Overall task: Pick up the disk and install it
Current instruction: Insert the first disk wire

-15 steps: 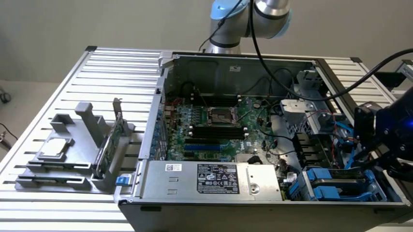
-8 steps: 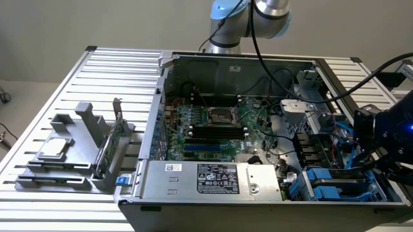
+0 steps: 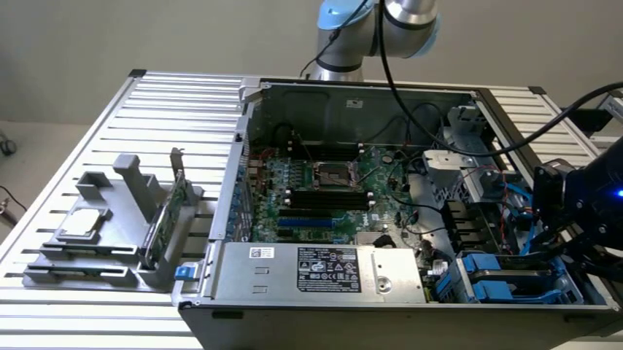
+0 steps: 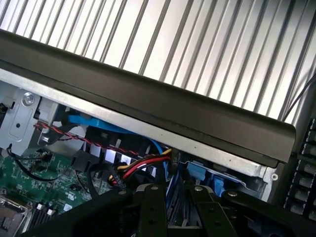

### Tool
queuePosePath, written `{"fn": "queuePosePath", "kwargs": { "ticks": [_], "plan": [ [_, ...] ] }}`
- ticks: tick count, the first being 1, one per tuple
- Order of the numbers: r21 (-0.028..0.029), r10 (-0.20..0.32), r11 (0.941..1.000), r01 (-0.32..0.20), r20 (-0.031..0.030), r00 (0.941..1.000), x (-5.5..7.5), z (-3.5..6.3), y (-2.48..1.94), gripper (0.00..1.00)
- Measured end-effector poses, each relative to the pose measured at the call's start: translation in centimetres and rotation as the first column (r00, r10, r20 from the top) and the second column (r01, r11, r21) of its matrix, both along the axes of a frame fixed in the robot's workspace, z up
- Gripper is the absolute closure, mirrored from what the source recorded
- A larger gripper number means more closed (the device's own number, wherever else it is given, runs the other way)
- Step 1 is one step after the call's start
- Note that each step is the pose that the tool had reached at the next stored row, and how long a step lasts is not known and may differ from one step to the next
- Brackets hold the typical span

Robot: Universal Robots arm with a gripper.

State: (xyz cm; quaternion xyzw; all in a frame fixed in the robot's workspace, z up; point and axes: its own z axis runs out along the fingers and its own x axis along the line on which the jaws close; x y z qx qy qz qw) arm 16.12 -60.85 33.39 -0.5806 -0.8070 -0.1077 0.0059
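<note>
Ribbed aluminium table (image 3: pixel 58 321) slats are seen beneath an open computer case (image 3: pixel 389 324), which lies on its side across the middle and right of the exterior view, with its motherboard (image 3: pixel 322 189) exposed. At the lower left of that frame a grey holder (image 3: pixel 107 219) is set on the table. It carries 1 small silver chip (image 3: pixel 86 221) and 1 green circuit card (image 3: pixel 168 215) standing on edge. The arm's base (image 3: pixel 380 29) is found at the top centre, behind the case. The disk (image 3: pixel 511 273), recognised by its blue rails, is located in the drive bay at the lower right corner of the case, standing on edge. A dark wrist housing (image 3: pixel 594 211) is seen at the right edge, just above that bay. In the wrist view the gripper (image 4: pixel 175 210) is shown facing the case's black rim (image 4: pixel 148 103), with blue parts and red, yellow and black wires (image 4: pixel 143 165) close in front of it. Whether the gripper is open or closed, or has hold of anything, cannot be told.
</note>
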Motion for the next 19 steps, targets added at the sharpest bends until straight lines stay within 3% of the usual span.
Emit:
{"fn": "queuePosePath", "kwargs": {
  "ticks": [14,19],
  "plan": [
    [0.0021,-0.042,0.9991,0.042,-0.0039,0.9991,0.08,-0.01,0.46,0.75],
    [0.0036,-0.051,0.9987,0.051,-0.0108,0.9986,0.11,-0.02,0.55,0.75]
  ]
}}
